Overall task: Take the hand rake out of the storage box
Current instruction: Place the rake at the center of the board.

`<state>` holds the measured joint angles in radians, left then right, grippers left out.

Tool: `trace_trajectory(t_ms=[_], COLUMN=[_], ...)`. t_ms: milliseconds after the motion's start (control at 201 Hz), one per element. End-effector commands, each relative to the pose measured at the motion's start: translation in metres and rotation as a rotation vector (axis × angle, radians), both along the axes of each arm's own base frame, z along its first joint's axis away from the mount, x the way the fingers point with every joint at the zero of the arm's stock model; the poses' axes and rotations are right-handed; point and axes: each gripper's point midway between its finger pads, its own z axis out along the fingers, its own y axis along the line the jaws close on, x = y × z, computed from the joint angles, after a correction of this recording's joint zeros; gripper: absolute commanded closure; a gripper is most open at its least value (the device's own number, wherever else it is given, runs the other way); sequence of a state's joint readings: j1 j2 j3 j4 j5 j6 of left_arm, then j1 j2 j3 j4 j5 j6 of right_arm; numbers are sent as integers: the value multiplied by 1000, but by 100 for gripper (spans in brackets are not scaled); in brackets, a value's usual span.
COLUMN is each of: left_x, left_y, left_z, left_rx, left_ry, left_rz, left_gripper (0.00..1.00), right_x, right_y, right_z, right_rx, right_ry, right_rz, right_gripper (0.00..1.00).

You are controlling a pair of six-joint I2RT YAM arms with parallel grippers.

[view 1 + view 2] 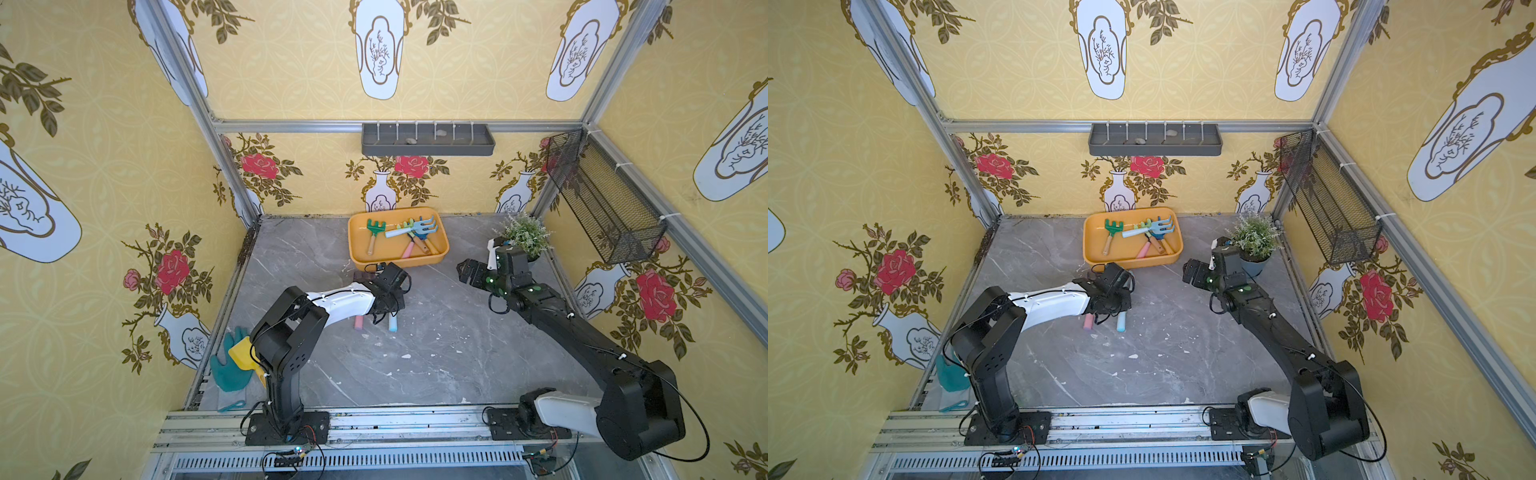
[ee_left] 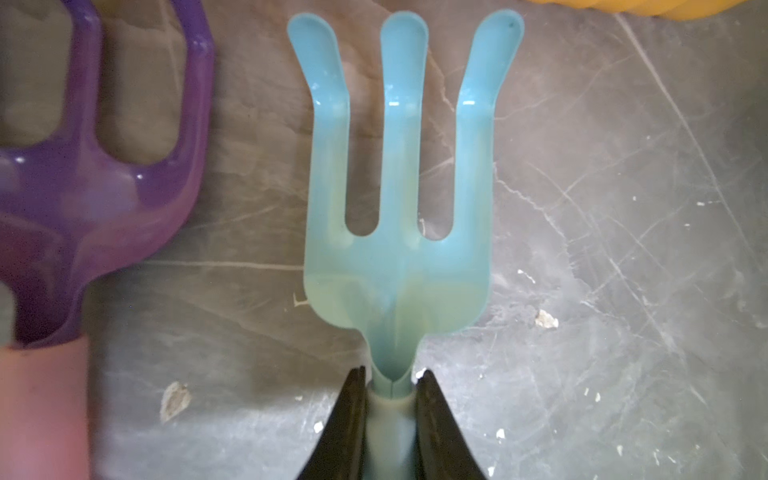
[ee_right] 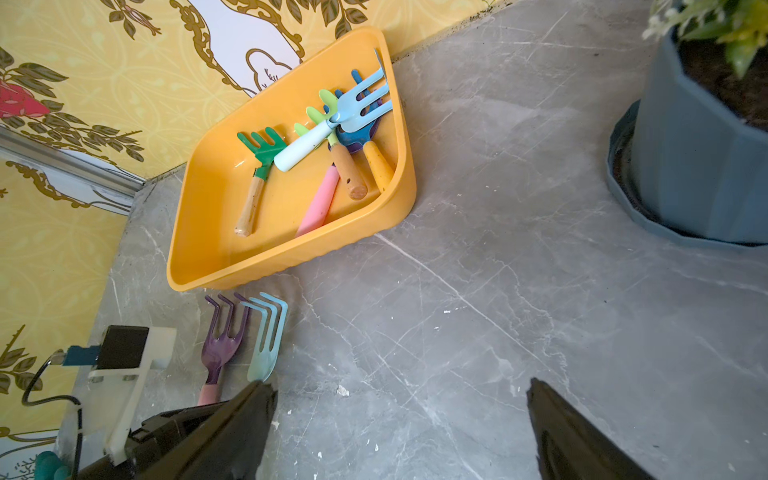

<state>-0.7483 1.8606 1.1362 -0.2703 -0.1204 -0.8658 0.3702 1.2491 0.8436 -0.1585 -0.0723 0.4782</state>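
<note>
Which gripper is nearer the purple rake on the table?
Left. The left gripper, shut on the blue rake, sits beside the purple rake; the right gripper hangs open near the potted plant.

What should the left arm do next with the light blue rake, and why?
Probably open the left gripper and let go: its jaws are shut on the neck of the light blue rake, which appears to lie on the table beside the purple rake, already outside the storage box.
</note>
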Motion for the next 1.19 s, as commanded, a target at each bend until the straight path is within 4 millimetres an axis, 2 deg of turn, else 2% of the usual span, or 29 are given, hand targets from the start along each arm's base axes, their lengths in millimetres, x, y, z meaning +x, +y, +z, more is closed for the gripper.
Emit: trace_trajectory(t_ms=[0,164,368,473,557,662,771,886,966,1080,1190], left_x=[7,14,18,18,17,15,15,16,17,17,16], left_y=[10,20,25,27,29,30,33,33,32,29,29], left_z=[-6,-15,-21,-21,-22,-21,-16,-8,0,18,47], left_rx=[31,100,155,175,188,196,210,223,227,202,171], left_ry=[-13,0,6,6,10,11,0,-21,-32,-64,-135], left_rz=[46,64,74,70,67,57,49,11,-10,-37,-89], left_gripper=[96,92,74,73,67,65,66,66,58,52,49], right_x=[1,2,5,7,8,11,18,28,40,69,107], right_y=[1,2,5,6,8,12,24,47,62,76,85], right_z=[2,1,-6,-8,-9,-9,-6,-4,-4,-7,-15], right_rx=[2,-1,-3,-4,-5,-4,-3,-21,-41,-90,-163], right_ry=[-13,-13,1,3,5,-1,-10,-23,-25,-29,-38], right_rz=[-1,6,16,19,22,33,60,98,119,118,115], right_gripper=[3,2,3,3,2,3,0,2,1,14,36])
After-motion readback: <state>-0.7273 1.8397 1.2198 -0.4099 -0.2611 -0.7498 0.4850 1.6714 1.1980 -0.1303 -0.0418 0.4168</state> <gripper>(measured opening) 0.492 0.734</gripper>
